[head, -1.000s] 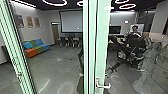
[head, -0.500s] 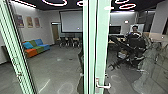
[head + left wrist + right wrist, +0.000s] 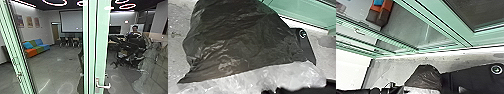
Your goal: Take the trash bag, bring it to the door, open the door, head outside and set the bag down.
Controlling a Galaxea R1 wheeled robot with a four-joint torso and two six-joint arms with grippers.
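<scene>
In my left wrist view, the black trash bag (image 3: 240, 42) partly covered my base plate; I couldn't tell whether either claw was wide or narrow. Ahead, left to right: multicoloured sofa (image 3: 37, 49), green door frame (image 3: 102, 45), lever handle (image 3: 105, 87), person (image 3: 135, 35).

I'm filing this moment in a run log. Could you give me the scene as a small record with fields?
trash bag: dark, wrinkled; shows in both wrist views
bag's edge: pale, crinkled plastic beside the dark part
held by an end effector: cannot tell
door handle: pale lever on a green upright
sofa: orange, green and blue, left of that upright
screen: white, far wall
person: small, right of that upright
</scene>
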